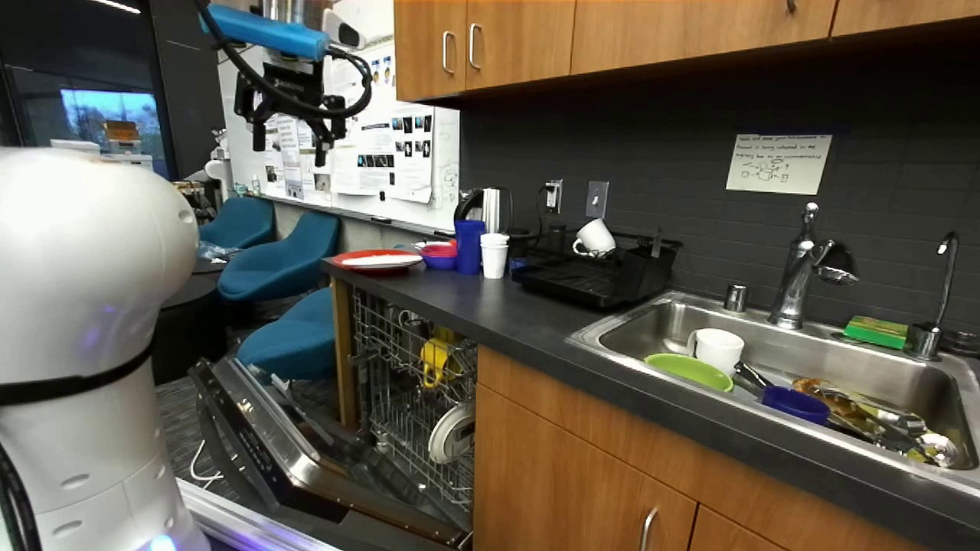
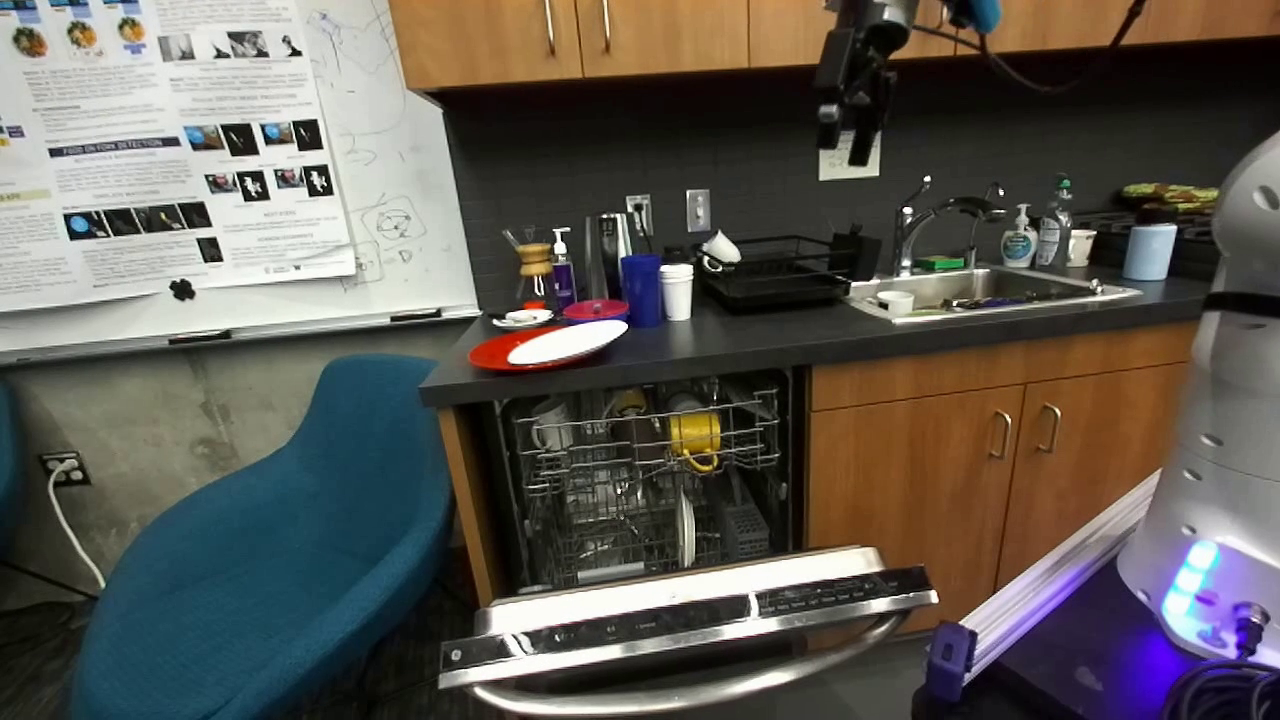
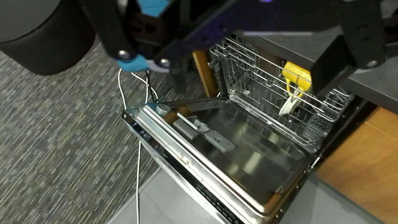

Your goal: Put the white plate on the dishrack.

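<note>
Watching my gripper (image 1: 290, 147): jaws apart, nothing in them | white plate (image 2: 568, 343) lies partly over the red plate (image 2: 491, 352) | I might pinch both, since they overlap, and drop one before the dishrack (image 2: 770, 292)

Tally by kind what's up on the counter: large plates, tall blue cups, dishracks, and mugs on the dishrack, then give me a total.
Large plates: 2, the white plate and the red plate
Tall blue cup: 1
Black dishrack: 1
White mug on it: 1
Total: 5
</note>
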Available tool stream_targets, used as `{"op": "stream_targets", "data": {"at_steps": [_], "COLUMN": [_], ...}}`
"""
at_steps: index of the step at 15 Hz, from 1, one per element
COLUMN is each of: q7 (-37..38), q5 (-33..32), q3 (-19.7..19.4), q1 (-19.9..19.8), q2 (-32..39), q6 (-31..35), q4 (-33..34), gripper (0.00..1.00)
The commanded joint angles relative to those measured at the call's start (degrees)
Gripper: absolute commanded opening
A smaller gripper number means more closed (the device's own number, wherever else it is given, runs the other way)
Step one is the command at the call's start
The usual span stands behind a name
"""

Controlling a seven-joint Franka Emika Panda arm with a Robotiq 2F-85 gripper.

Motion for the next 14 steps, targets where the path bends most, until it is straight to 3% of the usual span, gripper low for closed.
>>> {"op": "stream_targets", "data": {"at_steps": [1,6,14], "q7": [1.3,2.0,4.0], "q5": [1.4,-1.3,-5.1], "q3": [5.5,11.3,13.7], "q1": [3.7,7.1,8.2], "q2": [6.4,15.8,28.3], "q6": [9.6,24.7,44.7], "q4": [0.6,1.6,4.0], "gripper": [1.00,1.00,1.00]}}
